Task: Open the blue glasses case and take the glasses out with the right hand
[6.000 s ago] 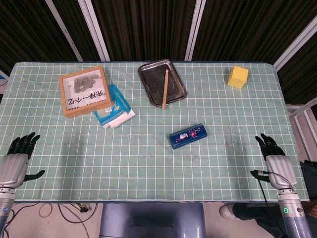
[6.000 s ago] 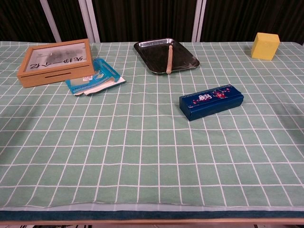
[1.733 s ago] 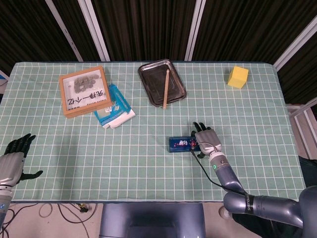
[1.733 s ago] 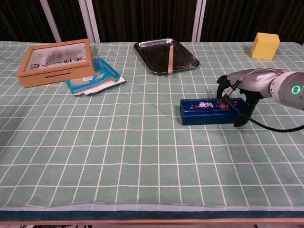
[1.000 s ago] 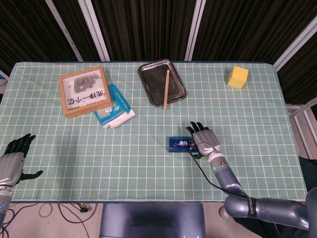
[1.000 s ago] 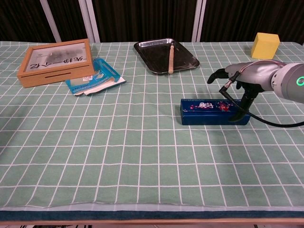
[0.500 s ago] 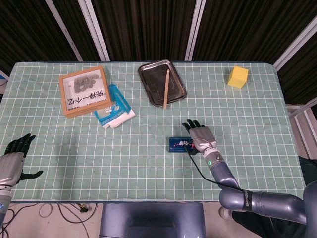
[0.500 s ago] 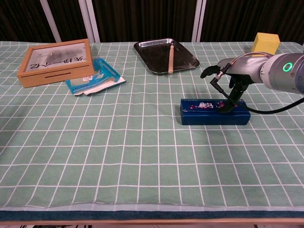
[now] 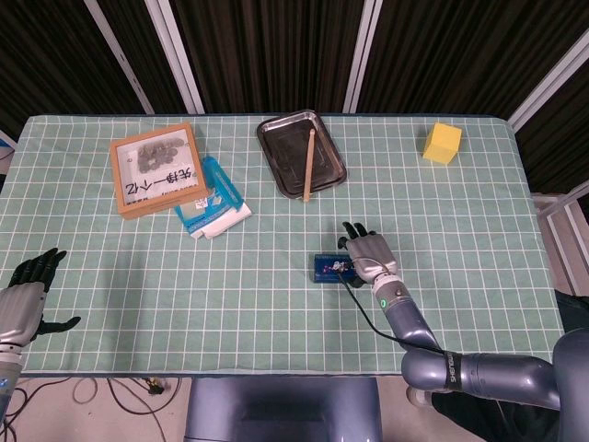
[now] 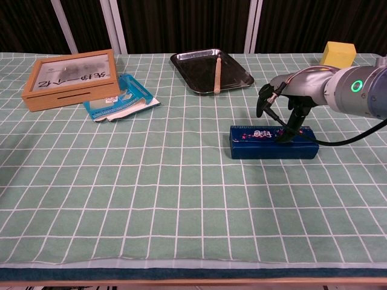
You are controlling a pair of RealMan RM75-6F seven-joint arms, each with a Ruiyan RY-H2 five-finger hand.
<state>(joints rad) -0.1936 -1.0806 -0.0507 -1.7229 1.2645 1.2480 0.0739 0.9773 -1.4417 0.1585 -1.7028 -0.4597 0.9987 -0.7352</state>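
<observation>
Though partly hidden, robot hand (image 10: 289,99) atop case (image 10: 273,142).

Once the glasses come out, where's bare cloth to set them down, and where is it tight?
Bare cloth: the near strip between the blue glasses case and the table's front edge, and the right side between the case and the yellow block. Tight: back left, where the wooden box and blue packet touch, and the metal tray. The right hand covers the case's right end.
</observation>
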